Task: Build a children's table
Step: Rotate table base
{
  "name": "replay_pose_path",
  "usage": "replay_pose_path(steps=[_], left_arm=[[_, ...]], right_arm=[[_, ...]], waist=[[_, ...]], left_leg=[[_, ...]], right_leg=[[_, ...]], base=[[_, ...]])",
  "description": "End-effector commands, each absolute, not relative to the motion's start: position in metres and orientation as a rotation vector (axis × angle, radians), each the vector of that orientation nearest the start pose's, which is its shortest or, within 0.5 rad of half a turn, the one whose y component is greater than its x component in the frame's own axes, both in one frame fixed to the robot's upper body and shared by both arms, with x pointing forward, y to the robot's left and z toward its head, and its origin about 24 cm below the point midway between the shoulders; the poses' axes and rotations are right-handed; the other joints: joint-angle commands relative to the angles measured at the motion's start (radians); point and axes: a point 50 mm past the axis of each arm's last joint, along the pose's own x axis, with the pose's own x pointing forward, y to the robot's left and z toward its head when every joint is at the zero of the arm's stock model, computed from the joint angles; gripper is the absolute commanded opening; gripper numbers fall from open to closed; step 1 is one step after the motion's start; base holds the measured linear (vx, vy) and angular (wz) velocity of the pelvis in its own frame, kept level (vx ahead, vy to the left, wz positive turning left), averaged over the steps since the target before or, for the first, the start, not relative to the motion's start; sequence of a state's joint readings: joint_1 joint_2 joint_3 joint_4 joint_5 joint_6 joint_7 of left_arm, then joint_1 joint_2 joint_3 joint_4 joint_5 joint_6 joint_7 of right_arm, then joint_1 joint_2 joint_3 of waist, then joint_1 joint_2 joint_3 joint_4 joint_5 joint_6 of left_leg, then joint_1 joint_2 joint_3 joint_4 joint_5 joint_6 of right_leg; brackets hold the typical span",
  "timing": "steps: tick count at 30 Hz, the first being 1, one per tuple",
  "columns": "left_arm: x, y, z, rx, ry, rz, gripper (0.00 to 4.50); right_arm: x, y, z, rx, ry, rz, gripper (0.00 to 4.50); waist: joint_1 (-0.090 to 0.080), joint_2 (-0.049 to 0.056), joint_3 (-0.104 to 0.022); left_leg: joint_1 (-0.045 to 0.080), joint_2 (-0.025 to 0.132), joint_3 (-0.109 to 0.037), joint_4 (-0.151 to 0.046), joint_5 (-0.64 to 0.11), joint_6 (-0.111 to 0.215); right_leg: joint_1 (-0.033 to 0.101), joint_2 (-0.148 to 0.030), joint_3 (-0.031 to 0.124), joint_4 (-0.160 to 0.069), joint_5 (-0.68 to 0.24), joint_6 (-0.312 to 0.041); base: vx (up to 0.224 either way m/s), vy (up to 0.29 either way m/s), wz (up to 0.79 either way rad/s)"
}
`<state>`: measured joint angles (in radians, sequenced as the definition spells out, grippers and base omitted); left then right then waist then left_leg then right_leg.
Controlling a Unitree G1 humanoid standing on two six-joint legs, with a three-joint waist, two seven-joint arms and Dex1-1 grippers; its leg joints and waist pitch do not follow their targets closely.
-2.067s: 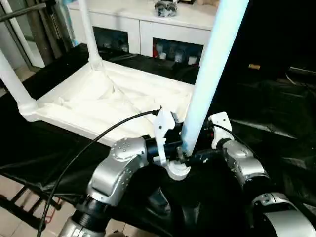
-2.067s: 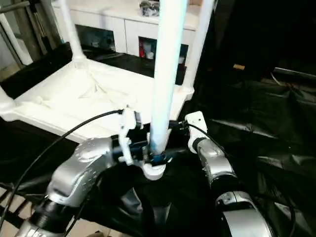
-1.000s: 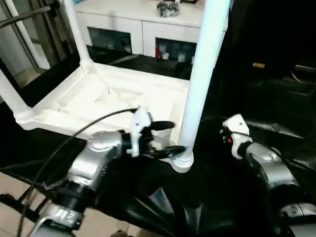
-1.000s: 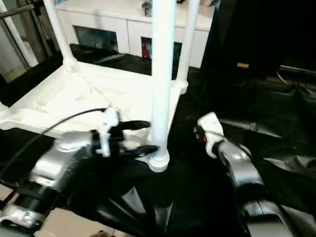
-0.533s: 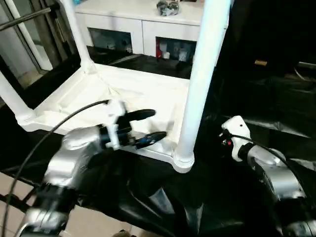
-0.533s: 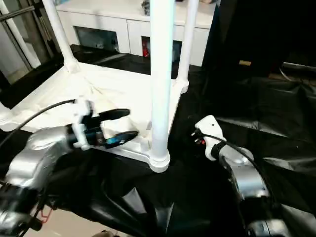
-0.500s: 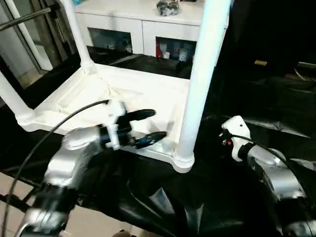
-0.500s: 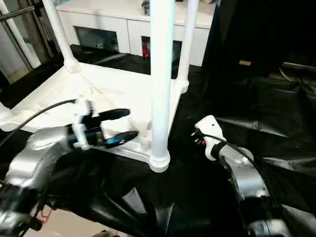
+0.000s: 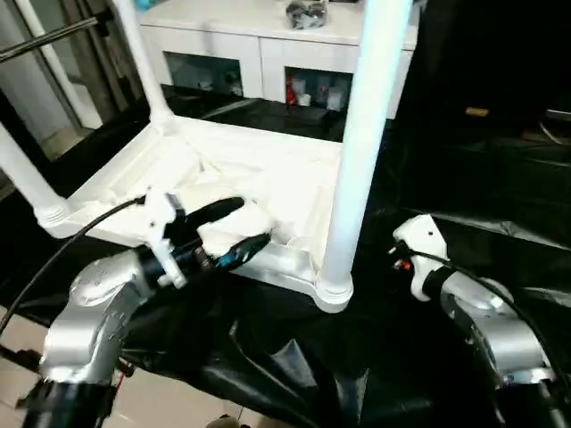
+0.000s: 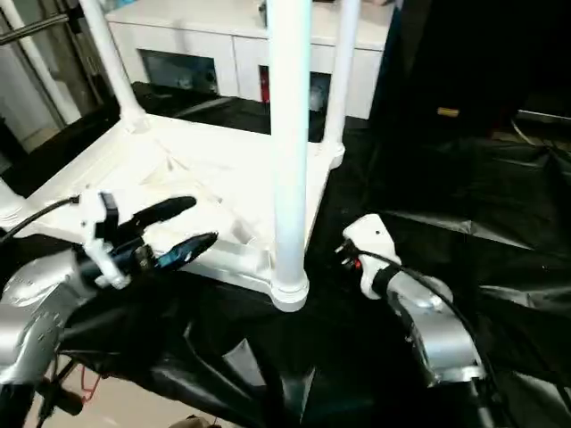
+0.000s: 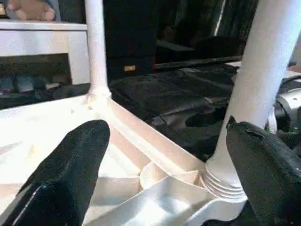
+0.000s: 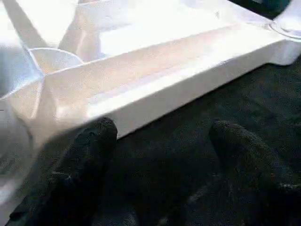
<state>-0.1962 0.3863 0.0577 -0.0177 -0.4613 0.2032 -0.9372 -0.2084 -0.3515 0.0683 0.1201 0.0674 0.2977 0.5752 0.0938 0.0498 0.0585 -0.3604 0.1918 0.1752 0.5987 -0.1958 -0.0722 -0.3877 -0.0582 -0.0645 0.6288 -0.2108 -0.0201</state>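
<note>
The children's table lies upside down on the black cloth, its ribbed white top [image 9: 223,165] facing up. The near leg [image 9: 357,134] stands upright in its corner socket [image 9: 332,290], and other legs [image 9: 143,62] rise from further corners. My left gripper [image 9: 234,230] hangs open over the top's near edge, left of the near leg and holding nothing. The left wrist view has the near leg [image 11: 263,70] just beyond one fingertip [image 11: 263,174]. My right gripper [image 12: 164,150] is open over the black cloth beside the top's rim [image 12: 155,84], to the right of the near leg.
The black-draped work table [image 9: 473,160] stretches away to the right. A white cabinet with glass doors [image 9: 268,53] stands behind it. Metal bars [image 9: 53,36] rise at the far left. Floor [image 9: 178,401] shows past the work table's near edge.
My left gripper has drawn back to the left, away from the near leg's base, still open. The right gripper has drawn back a little to the right. The near leg stays upright in its socket.
</note>
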Motion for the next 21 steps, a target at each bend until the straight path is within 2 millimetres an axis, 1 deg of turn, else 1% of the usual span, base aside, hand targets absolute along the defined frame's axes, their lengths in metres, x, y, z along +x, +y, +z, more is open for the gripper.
replay_pose_path(steps=[1, 3, 4, 6, 7, 9, 10, 14, 16, 19, 21], left_arm=[[0.268, 0.181, 0.107, -0.051, -0.069, -0.944, 4.43], [0.267, 0.182, 0.107, -0.053, -0.068, -0.939, 4.43], [0.266, 0.182, 0.107, -0.054, -0.067, -0.933, 4.43], [0.266, 0.182, 0.106, -0.054, -0.068, -0.915, 4.43], [0.266, 0.182, 0.105, -0.054, -0.069, -0.908, 4.43], [0.266, 0.182, 0.105, -0.054, -0.068, -0.899, 4.43], [0.266, 0.183, 0.105, -0.05, -0.066, -0.893, 4.43], [0.266, 0.184, 0.104, -0.05, -0.064, -0.882, 4.43], [0.267, 0.184, 0.105, -0.054, -0.069, -0.869, 4.43], [0.267, 0.186, 0.104, -0.056, -0.064, -0.836, 4.43], [0.267, 0.186, 0.103, -0.056, -0.059, -0.823, 4.43]], right_arm=[[0.283, -0.173, 0.047, -0.231, 0.3, 0.597, 3.67], [0.283, -0.172, 0.048, -0.232, 0.3, 0.599, 3.67], [0.283, -0.171, 0.049, -0.233, 0.299, 0.601, 3.67], [0.283, -0.17, 0.05, -0.235, 0.297, 0.608, 3.67], [0.283, -0.17, 0.05, -0.236, 0.298, 0.609, 3.67], [0.283, -0.169, 0.051, -0.235, 0.298, 0.61, 3.67], [0.283, -0.169, 0.051, -0.236, 0.298, 0.61, 3.67], [0.283, -0.167, 0.053, -0.237, 0.294, 0.613, 3.67], [0.283, -0.166, 0.055, -0.232, 0.284, 0.614, 3.67], [0.283, -0.164, 0.058, -0.219, 0.272, 0.614, 3.67], [0.283, -0.164, 0.059, -0.216, 0.27, 0.614, 3.67]], waist=[[0.003, -0.001, -0.057], [0.003, 0.0, -0.057], [0.002, -0.008, -0.058], [0.002, -0.008, -0.058], [0.003, -0.005, -0.058], [0.003, -0.005, -0.058], [0.001, -0.007, -0.058], [0.002, -0.007, -0.058], [0.001, -0.009, -0.058], [0.001, -0.007, -0.059], [0.001, -0.008, -0.059]], left_leg=[[0.003, 0.036, -0.018, -0.078, -0.226, 0.013], [0.003, 0.036, -0.017, -0.077, -0.224, 0.012], [0.002, 0.036, -0.017, -0.077, -0.214, 0.014], [0.001, 0.036, -0.016, -0.076, -0.201, 0.017], [0.002, 0.036, -0.016, -0.075, -0.197, 0.018], [0.001, 0.036, -0.017, -0.075, -0.193, 0.019], [0.001, 0.036, -0.016, -0.076, -0.194, 0.019], [0.002, 0.035, -0.015, -0.075, -0.194, 0.018], [0.001, 0.035, -0.015, -0.074, -0.189, 0.019], [0.001, 0.036, -0.016, -0.074, -0.184, 0.019], [0.001, 0.035, -0.016, -0.073, -0.181, 0.019]], right_leg=[[0.039, -0.078, 0.054, -0.092, -0.264, -0.161], [0.038, -0.078, 0.055, -0.092, -0.26, -0.161], [0.04, -0.077, 0.055, -0.092, -0.247, -0.16], [0.04, -0.078, 0.055, -0.09, -0.235, -0.161], [0.04, -0.078, 0.055, -0.089, -0.232, -0.16], [0.04, -0.078, 0.055, -0.088, -0.229, -0.158], [0.04, -0.077, 0.055, -0.089, -0.228, -0.156], [0.039, -0.077, 0.056, -0.09, -0.24, -0.154], [0.04, -0.078, 0.056, -0.09, -0.239, -0.151], [0.04, -0.077, 0.056, -0.088, -0.233, -0.147], [0.04, -0.077, 0.055, -0.088, -0.226, -0.146]], base=[[0.0, 0.0, 0.0], [0.0, 0.0, 0.0], [0.0, 0.0, 0.0], [0.0, 0.0, 0.0], [0.0, 0.0, 0.0], [0.0, 0.0, 0.0], [0.0, 0.0, 0.0], [0.0, 0.0, 0.0], [0.0, 0.0, 0.0], [0.0, 0.0, 0.0], [0.0, 0.0, 0.0]])
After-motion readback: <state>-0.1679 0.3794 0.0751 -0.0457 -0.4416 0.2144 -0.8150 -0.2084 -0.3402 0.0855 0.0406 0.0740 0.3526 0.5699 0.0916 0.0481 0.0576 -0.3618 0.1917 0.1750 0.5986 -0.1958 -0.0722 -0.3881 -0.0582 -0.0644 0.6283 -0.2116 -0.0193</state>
